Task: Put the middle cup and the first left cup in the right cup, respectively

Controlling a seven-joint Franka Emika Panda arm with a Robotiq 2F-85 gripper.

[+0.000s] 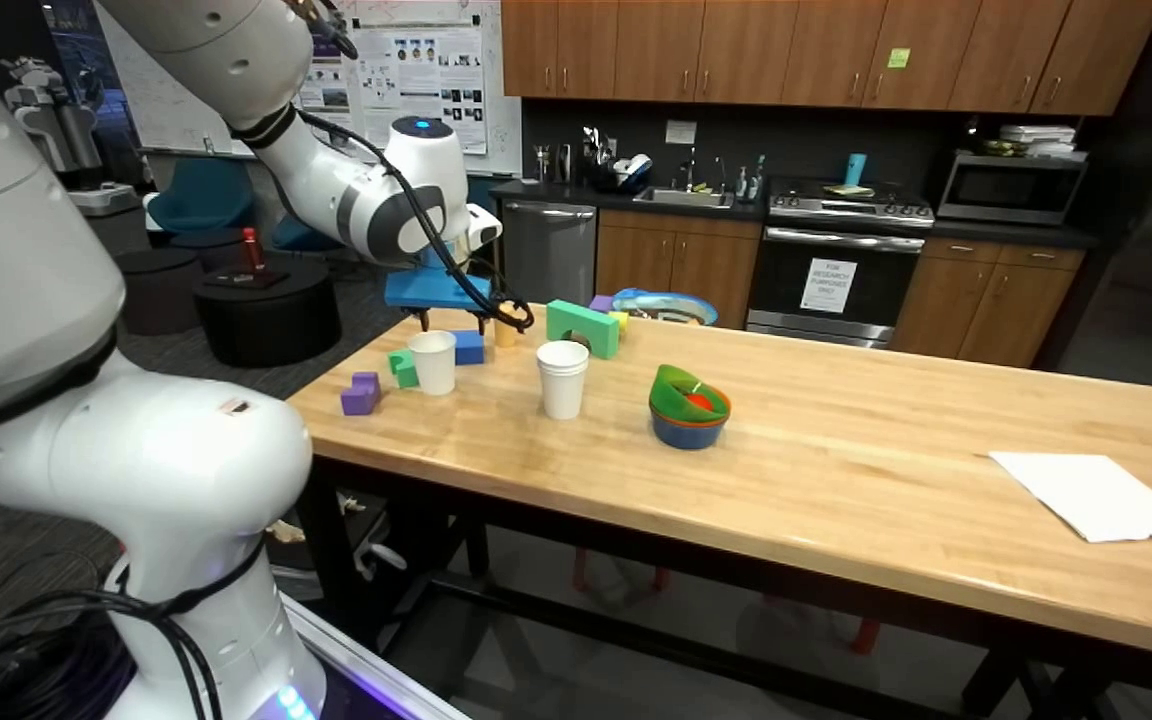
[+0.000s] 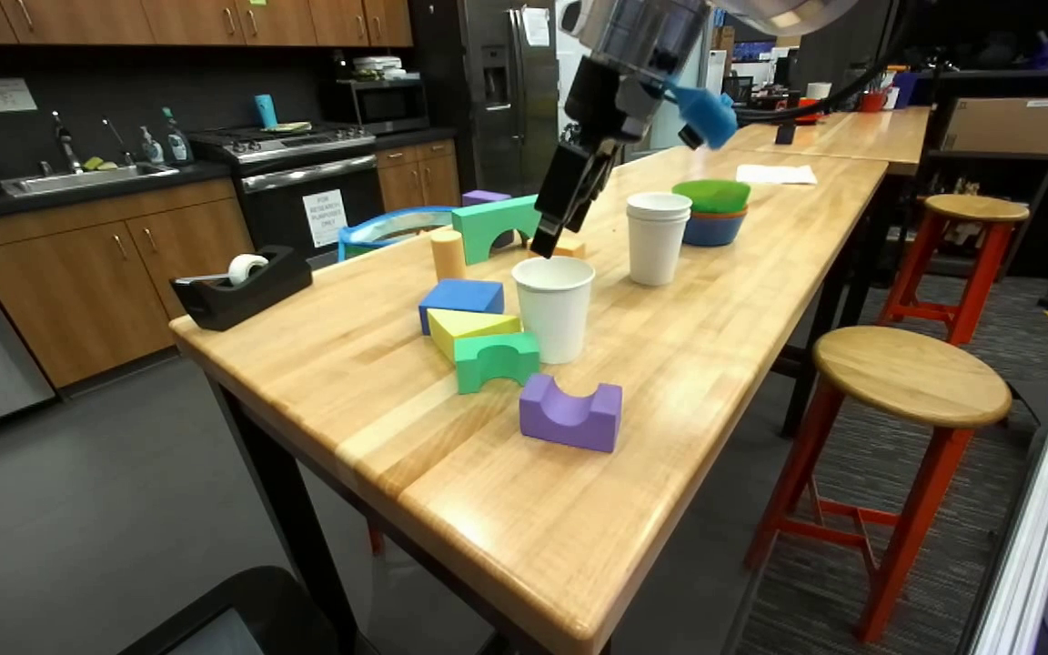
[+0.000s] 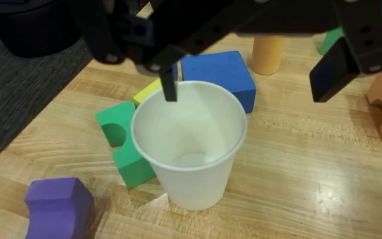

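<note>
1. Wooden table (image 1: 836,450) — in an exterior view the cup (image 1: 434,362) stands upright left of centre, the stack (image 1: 563,385) near centre.
2. Jaws wide apart, empty; the gripper (image 3: 248,89) crosses the wrist view's top, one finger (image 3: 169,87) overlapping the cup's rim.
3. Likely the second transfer, stack already nested — line up, lower, close, lift.

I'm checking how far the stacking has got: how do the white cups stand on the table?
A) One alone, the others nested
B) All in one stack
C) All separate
A: both exterior views show the lone cup standing apart from the stack, whose layered rims show nested cups.
</note>
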